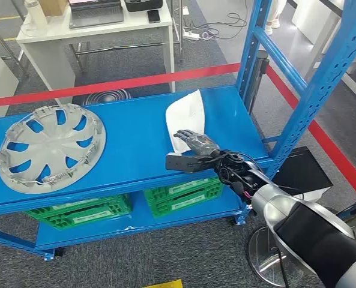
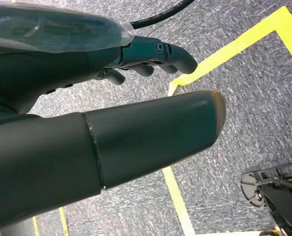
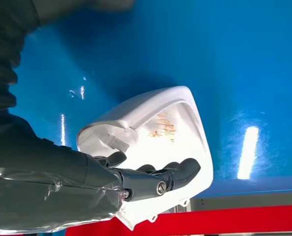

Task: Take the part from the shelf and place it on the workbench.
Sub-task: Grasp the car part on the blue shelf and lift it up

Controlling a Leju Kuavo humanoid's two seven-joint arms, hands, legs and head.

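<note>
My right hand (image 1: 195,146) hovers over the near end of the white mirror cover (image 1: 187,114), fingers spread, gripping nothing. The cover lies on the blue shelf (image 1: 135,138), at three o'clock from the hubcap (image 1: 50,146). I'd lower squarely before closing.

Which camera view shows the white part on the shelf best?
The right wrist view: the white part looms large there, with orange writing visible. The head view shows it small, beyond the right hand.
</note>
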